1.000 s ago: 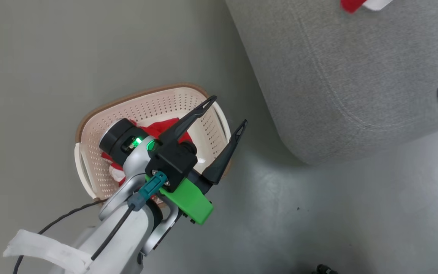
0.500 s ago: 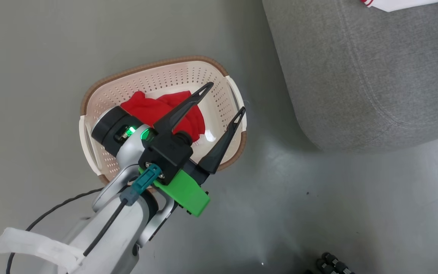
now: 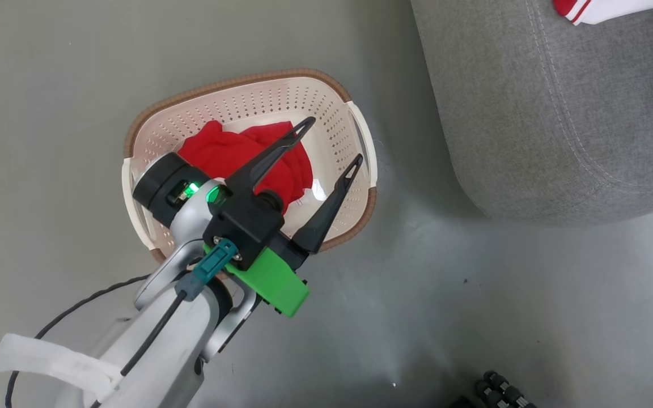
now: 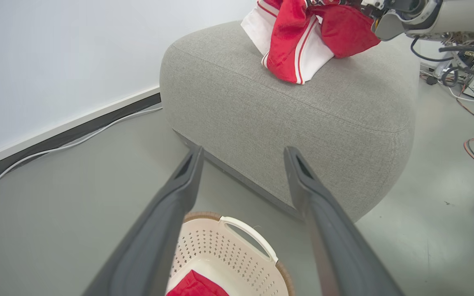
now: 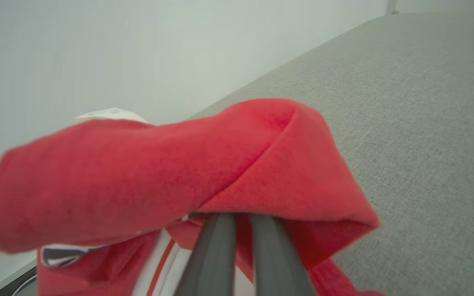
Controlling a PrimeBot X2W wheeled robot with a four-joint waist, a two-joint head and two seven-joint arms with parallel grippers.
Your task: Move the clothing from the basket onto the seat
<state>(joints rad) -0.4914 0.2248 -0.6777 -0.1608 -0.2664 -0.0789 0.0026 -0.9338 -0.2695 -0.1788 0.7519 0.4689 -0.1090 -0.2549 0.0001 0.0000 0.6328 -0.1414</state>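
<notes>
roughly halfway: one garment was at the seat, the other garment lay in the basket.
right gripper pinched the first, unreleased; left gripper hung over the basket, fingers apart.

Floor: grey, smooth. Items directly on it:
- basket, upright, near seat corner, not touching it
- seat, large grey cushion block with rounded corners
- white cable, running along base of wall
- orange cable, loose beside seat

Basket holds red garment, bunched on its bottom.

Seat top carries red-and-white garment: lower end touching fabric, upper part raised off it.
</notes>
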